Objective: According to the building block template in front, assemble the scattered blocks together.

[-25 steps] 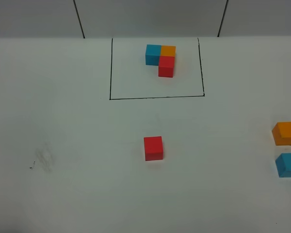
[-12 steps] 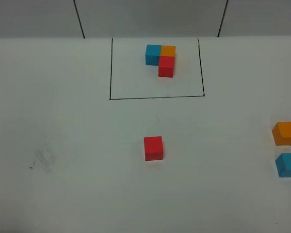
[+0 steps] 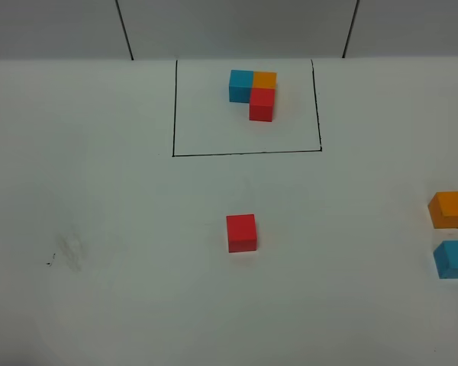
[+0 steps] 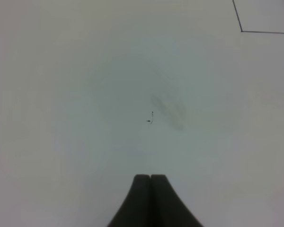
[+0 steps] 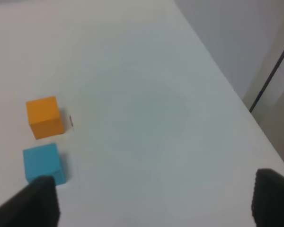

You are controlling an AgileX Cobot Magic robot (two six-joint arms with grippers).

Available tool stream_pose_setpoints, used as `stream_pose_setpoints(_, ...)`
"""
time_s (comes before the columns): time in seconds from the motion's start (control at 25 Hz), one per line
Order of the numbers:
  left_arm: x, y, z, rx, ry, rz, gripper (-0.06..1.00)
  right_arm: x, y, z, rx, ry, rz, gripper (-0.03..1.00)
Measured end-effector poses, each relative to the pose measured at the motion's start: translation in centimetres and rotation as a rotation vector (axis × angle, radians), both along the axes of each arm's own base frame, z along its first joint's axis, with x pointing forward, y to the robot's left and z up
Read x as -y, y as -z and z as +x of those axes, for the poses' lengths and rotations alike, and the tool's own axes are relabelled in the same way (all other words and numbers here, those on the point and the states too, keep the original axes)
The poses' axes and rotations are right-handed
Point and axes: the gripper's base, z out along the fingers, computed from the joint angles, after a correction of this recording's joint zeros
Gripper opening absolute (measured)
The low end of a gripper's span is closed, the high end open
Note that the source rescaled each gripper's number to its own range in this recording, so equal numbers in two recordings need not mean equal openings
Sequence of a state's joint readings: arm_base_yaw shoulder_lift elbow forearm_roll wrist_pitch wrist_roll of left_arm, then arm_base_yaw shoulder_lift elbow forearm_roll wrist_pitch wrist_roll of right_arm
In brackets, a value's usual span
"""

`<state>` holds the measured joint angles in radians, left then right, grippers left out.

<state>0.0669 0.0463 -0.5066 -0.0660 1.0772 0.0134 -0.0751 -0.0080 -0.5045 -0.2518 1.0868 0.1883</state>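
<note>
The template is a tight L of blue, orange and red cubes inside a black drawn rectangle at the table's far middle. The loose red cube sits mid-table. The loose orange cube and loose blue cube lie at the right edge of the exterior view, and both show in the right wrist view, orange and blue. My left gripper is shut and empty above bare table. My right gripper is open and empty, one finger close to the blue cube. Neither arm shows in the exterior view.
A grey smudge with small black marks lies on the left of the white table; it shows in the left wrist view. The rectangle's corner line shows there too. The table's right edge runs well away from the loose orange and blue cubes.
</note>
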Motion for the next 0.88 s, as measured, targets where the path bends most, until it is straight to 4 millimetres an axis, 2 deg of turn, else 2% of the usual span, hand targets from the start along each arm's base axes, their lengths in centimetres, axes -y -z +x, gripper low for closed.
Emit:
stream_pose_setpoints(0.28, 0.0, 0.0, 0.0, 0.0, 0.0, 0.0, 0.0, -0.1, 0.0, 0.0, 0.007, -0.007, 0.008, 0.99)
stream_pose_setpoints(0.48, 0.0, 0.0, 0.0, 0.0, 0.0, 0.0, 0.0, -0.1, -0.2, 0.1, 0.024, -0.011, 0.005, 1.0)
stream_pose_setpoints(0.64, 0.0, 0.0, 0.0, 0.0, 0.0, 0.0, 0.0, -0.2, -1.5, 0.2, 0.064, -0.022, 0.004, 1.0)
stream_pose_setpoints(0.88, 0.0, 0.0, 0.0, 0.0, 0.0, 0.0, 0.0, -0.2, -3.8, 2.3, -0.009, -0.05, -0.008, 0.98)
